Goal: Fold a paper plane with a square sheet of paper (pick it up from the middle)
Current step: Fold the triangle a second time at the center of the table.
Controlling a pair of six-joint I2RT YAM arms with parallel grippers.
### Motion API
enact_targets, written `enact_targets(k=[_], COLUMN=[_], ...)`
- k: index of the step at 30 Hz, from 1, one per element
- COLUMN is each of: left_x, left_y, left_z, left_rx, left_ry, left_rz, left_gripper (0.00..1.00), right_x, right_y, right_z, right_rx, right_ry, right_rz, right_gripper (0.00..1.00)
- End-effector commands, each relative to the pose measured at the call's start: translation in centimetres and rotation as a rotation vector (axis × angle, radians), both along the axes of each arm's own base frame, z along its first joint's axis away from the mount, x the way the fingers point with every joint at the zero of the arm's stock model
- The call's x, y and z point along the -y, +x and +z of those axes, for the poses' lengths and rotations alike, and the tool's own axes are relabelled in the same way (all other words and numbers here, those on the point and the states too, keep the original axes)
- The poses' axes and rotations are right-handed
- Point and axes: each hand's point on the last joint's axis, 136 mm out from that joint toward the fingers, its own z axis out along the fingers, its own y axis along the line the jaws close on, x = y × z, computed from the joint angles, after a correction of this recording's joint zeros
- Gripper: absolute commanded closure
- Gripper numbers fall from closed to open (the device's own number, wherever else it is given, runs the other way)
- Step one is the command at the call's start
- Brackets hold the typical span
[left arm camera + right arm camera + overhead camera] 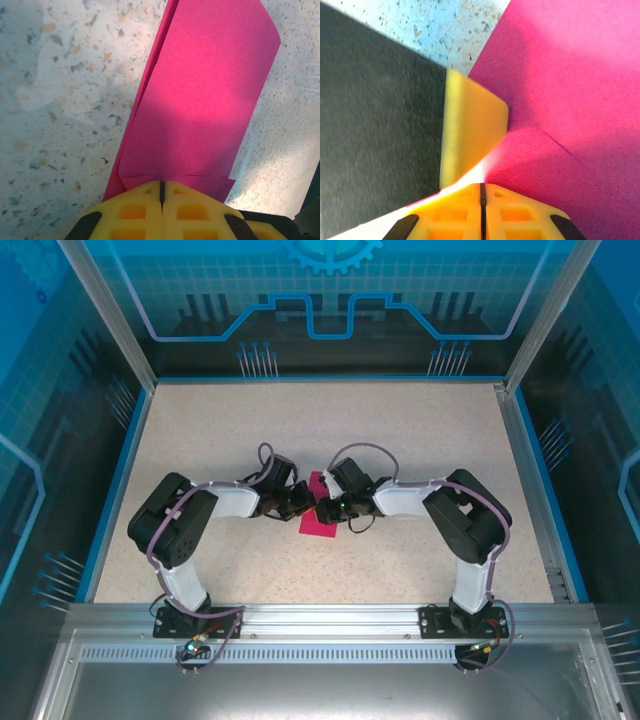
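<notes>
The left end effector (161, 187), closed, pinches one edge of the folded paper (200, 100). The right end effector (481, 188) grips the opposite side.

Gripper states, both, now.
Left gripper: closed, tips against the folded magenta paper; grip cannot be told.
Right gripper: closed, tips against the same paper; grip cannot be told.
</notes>
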Motion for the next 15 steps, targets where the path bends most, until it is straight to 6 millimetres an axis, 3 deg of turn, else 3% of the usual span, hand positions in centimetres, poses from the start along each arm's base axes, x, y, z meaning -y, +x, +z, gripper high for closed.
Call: enact_targets(k=[1,10,15], left_x=[-2.5,-2.6,-2.1], left_y=[-2.5,-2.5,-1.8], left_z=[-4.1,-4.3,-3.7], left_rx=[-0.146,-0.147,-0.128], left_ry=[0.113,0.119,0.106], left_rz=[0.025,0.025,0.011], left_gripper=[1.00,1.00,1.00], right_x=[3.4,5.4,6.5], right_y=[-5.0,-8.9,-9.2], right_z=[-2.7,-2.2,-0.8], right_rx=[-0.133,-0.190,-0.153], right_ry=[-0.098,-0.124,-0.144], right_rz=[0.043,0.119,0.114], right_gripper=[0.92,0.91,0.91])
